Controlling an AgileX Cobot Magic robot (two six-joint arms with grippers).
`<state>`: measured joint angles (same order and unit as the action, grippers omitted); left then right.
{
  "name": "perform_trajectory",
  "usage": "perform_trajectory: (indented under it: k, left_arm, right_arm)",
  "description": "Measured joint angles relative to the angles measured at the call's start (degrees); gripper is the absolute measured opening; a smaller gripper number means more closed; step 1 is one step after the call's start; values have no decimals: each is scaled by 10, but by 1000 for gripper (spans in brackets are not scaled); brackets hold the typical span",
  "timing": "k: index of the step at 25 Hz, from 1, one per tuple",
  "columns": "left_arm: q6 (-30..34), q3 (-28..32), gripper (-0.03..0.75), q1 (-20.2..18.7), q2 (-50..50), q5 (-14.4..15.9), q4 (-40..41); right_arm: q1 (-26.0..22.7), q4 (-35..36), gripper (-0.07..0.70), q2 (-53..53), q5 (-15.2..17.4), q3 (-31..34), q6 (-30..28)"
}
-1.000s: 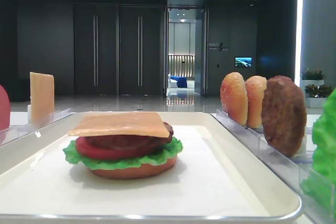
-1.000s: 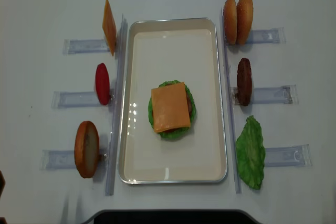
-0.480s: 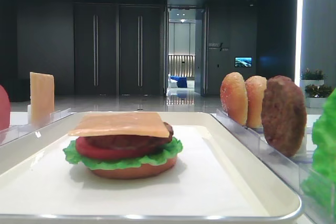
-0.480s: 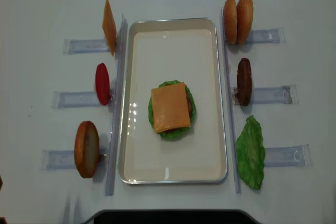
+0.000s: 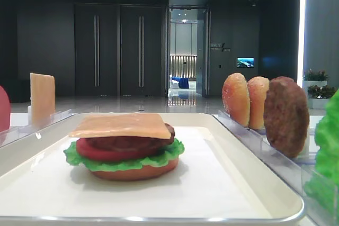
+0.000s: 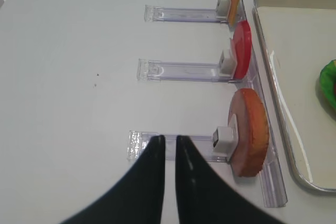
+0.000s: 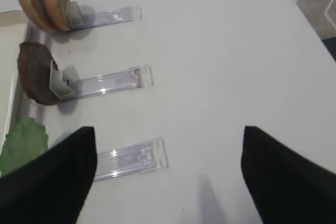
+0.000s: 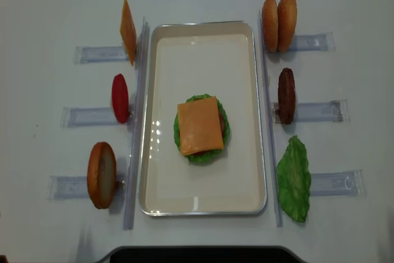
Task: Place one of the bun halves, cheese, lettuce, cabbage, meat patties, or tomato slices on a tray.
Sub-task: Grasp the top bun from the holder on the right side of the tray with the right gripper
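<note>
On the cream tray (image 8: 203, 25) lies a stack of bun, lettuce, tomato and patty, with cheese (image 8: 199, 125) on top. Upright in racks to the left stand a cheese slice (image 8: 127, 31), a tomato slice (image 8: 120, 98) and a bun half (image 8: 101, 175). To the right are two bun halves (image 8: 278, 23), a meat patty (image 8: 285, 95) and lettuce (image 8: 293, 180). Cabbage is out of view. My left gripper (image 6: 168, 138) hovers short of the near-left rack, left of the bun half (image 6: 249, 132), its fingers almost together on nothing. My right gripper (image 7: 167, 129) stands wide open over bare table, right of the lettuce (image 7: 23, 142).
Clear plastic racks (image 8: 92, 54) stick out sideways from long rails on both sides of the tray. The near-right rack has nothing on its outer end. White tabletop stretches beyond the racks on both sides. Neither arm shows in the overhead view.
A dark sliver at the lower left edge of the overhead view has slipped out of frame. The tray, the stack and the racked pieces have not moved.
</note>
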<state>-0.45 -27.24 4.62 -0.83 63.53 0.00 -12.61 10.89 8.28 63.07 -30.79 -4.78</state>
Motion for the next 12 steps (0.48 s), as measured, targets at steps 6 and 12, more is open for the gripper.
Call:
perform_trajectory:
  k: [6,12]
  left_arm:
    - [0,0,3,0,0,0,0]
    - [0,0,-1,0,0,0,0]
  right_arm:
    - [0,12,539,246,-13,-49,1]
    - [0,-28,539,523,-60,-137,-6]
